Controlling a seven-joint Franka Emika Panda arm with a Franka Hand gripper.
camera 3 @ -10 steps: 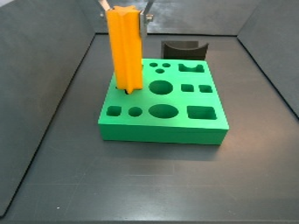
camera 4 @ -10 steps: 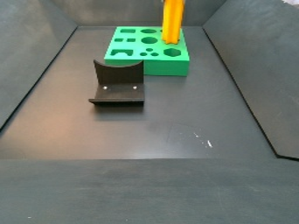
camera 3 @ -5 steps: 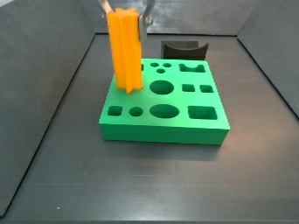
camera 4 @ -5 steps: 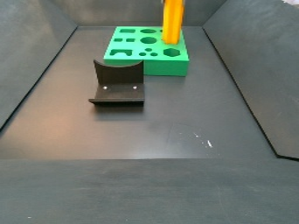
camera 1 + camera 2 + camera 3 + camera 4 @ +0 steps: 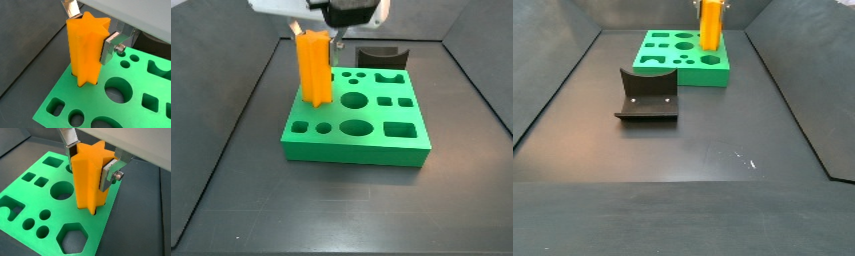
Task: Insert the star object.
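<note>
Gripping star object (image 5: 85, 50): claw (image 5: 89, 31) plates in wrist and side views.

Dark bench (image 5: 714, 190) carrying a green block (image 5: 684, 62) (shaped holes on top) and, nearer, the black fixture (image 5: 647, 97); the gripper (image 5: 318, 32) is above the block.

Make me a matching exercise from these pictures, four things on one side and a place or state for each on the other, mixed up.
1. star object
2. green block
3. fixture
4. gripper

A. lies flat on the floor, full of shaped holes
B. stands upright with its lower end in a hole
C. stands alone on the dark floor
D. fingers either side of the peg's top

Pairs: 1-B, 2-A, 3-C, 4-D
</note>
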